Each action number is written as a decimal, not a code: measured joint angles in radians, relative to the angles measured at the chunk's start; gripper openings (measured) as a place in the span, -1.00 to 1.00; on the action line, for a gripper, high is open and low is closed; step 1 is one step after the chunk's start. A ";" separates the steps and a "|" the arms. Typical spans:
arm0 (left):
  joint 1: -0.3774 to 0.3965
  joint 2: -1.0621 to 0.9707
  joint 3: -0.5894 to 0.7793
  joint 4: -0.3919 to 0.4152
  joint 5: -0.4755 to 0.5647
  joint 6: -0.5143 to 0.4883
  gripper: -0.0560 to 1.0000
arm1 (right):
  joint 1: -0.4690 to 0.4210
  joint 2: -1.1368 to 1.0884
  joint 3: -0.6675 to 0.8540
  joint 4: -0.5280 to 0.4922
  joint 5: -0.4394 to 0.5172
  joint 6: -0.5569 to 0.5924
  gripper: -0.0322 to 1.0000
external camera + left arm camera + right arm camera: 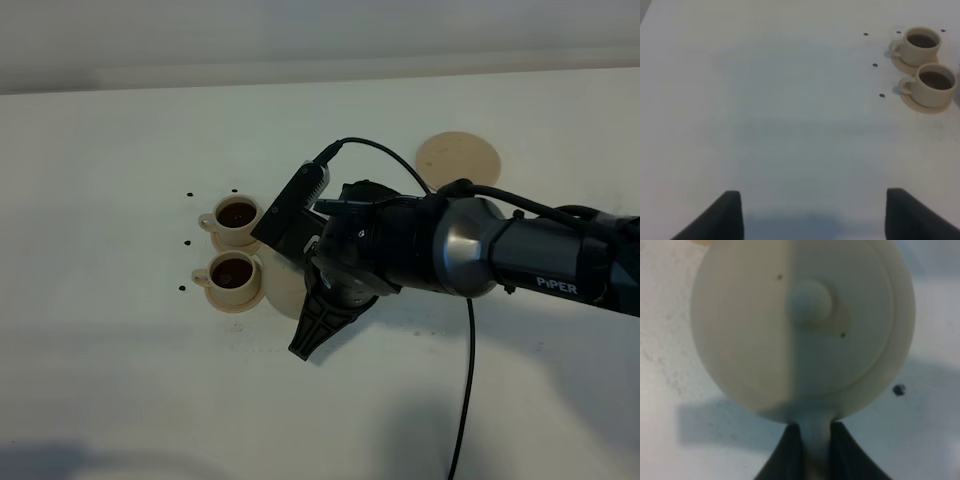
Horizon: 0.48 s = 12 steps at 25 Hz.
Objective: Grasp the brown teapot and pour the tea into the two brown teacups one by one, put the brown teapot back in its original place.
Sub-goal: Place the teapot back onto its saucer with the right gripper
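Note:
The two brown teacups, the far one (237, 216) and the near one (233, 273), stand on small saucers with dark tea in them; they also show in the left wrist view (922, 45) (935, 85). My right gripper (308, 325) (815, 432) is shut on the loop handle of the brown teapot (805, 325). In the exterior view the teapot (284, 290) sits just right of the near cup, mostly hidden under the arm. The original place, a flat beige disc (458, 158), lies bare at the back right. My left gripper (815, 196) is open and empty, well away from the cups.
The white table (120, 380) carries a few small dark dots (189, 194) around the cups. The right arm (520, 255) and its cable (466, 380) stretch across the right half of the table.

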 joint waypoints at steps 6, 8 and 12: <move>0.000 0.000 0.000 0.000 0.000 0.000 0.18 | -0.003 -0.023 -0.046 -0.029 0.045 -0.011 -0.77; 0.000 0.000 0.000 0.000 0.000 0.000 0.18 | -0.018 -0.040 -0.080 -0.031 0.061 -0.026 -0.77; 0.000 0.000 0.000 0.000 0.000 0.000 0.18 | -0.100 -0.060 -0.140 0.007 0.081 -0.080 -0.77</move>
